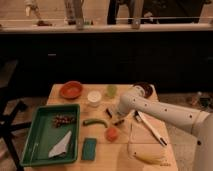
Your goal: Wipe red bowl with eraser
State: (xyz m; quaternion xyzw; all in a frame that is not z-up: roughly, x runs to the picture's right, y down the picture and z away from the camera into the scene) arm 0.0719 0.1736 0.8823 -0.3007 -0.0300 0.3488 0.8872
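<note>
1. The red bowl sits near the far left corner of the worktop, at about 10 o'clock from its middle. It stands upright, with nothing in it that I can make out.
2. The eraser is a small dark block close to the middle of the worktop. It appears to lie flat there, well apart from the red bowl, which is off at about 10 o'clock from it.
3. The tool is down low at the end of the white arm, just beside the eraser at about 4 o'clock from it. The tool is about half open and closing; I cannot tell whether it touches the eraser.
4. Done so far, by my reckoning: only the reach toward the eraser. Nothing looks lifted.
5. Left to do: grip the eraser, carry it toward 10 o'clock, lower it into the red bowl and rub it around the inside. That is nearly the whole job.
6. On that path stand a white cup and a green cup, at about 11 and 12 o'clock from the eraser, so the carry will need to pass over or beside them.
7. The maroon bowl at about 2 o'clock is not the one wanted.
</note>
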